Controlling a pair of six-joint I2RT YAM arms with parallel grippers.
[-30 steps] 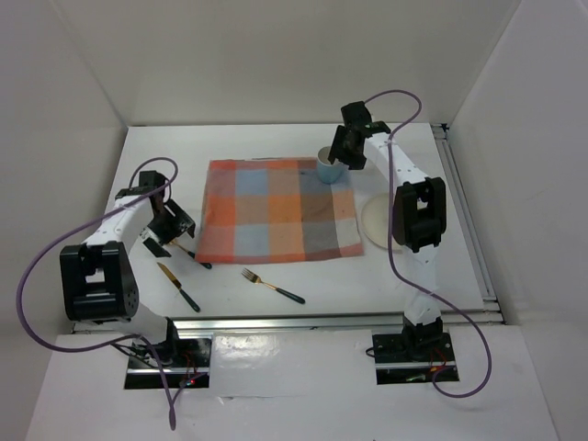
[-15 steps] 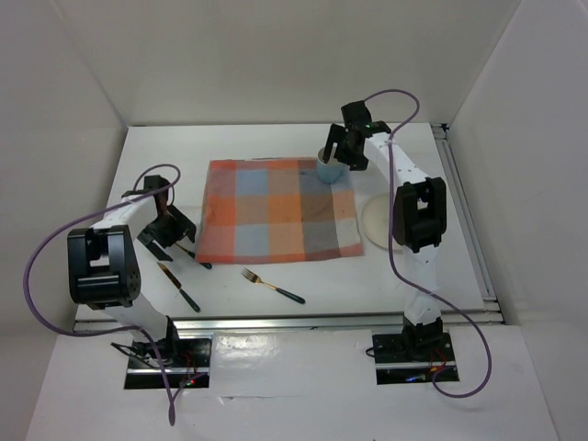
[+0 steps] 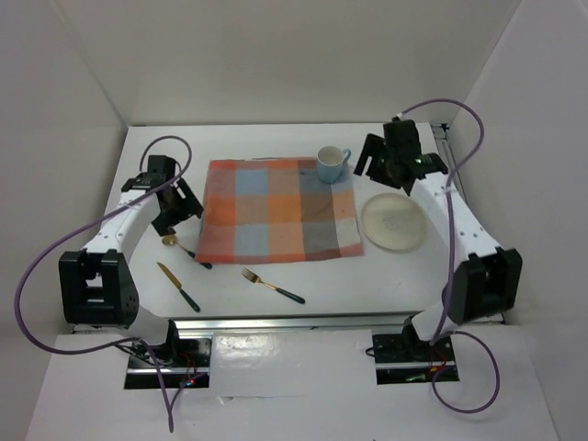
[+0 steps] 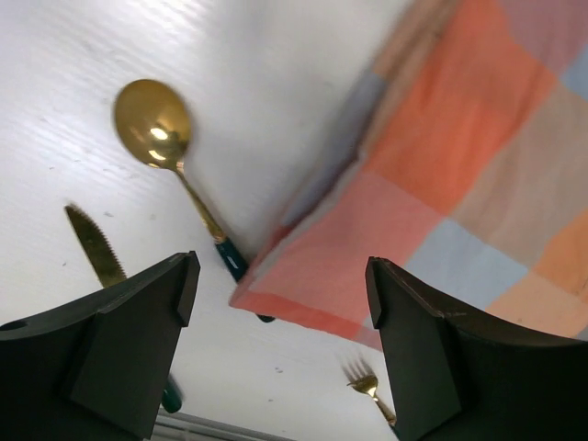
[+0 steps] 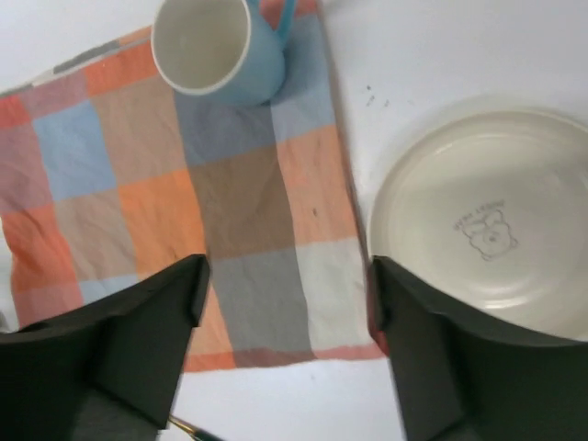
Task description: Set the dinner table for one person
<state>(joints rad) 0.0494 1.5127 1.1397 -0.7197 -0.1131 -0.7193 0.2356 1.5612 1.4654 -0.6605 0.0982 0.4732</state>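
Observation:
The dinner table [image 3: 266, 142] is a white tabletop with an orange-and-blue checked cloth [image 3: 276, 211] in its middle. A blue mug [image 3: 331, 165] stands upright on the cloth's far right corner. A cream plate [image 3: 393, 222] lies right of the cloth. A gold spoon [image 3: 184, 250], knife [image 3: 177, 285] and fork [image 3: 273, 286] lie near the cloth's front left. My left gripper [image 3: 176, 209] is open and empty above the cloth's left edge, over the spoon [image 4: 152, 124]. My right gripper [image 3: 377, 163] is open and empty between the mug [image 5: 207, 46] and the plate [image 5: 487, 220].
An aluminium rail [image 3: 303, 322] runs along the near edge, another along the right edge [image 3: 469, 220]. White walls enclose the table on three sides. In the left wrist view the knife [image 4: 92, 243] and fork [image 4: 372, 390] lie near the cloth's corner [image 4: 303, 294].
My right gripper has let go of the mug and swung right, uncovering the plate. My left gripper has moved away from the spoon toward the far side.

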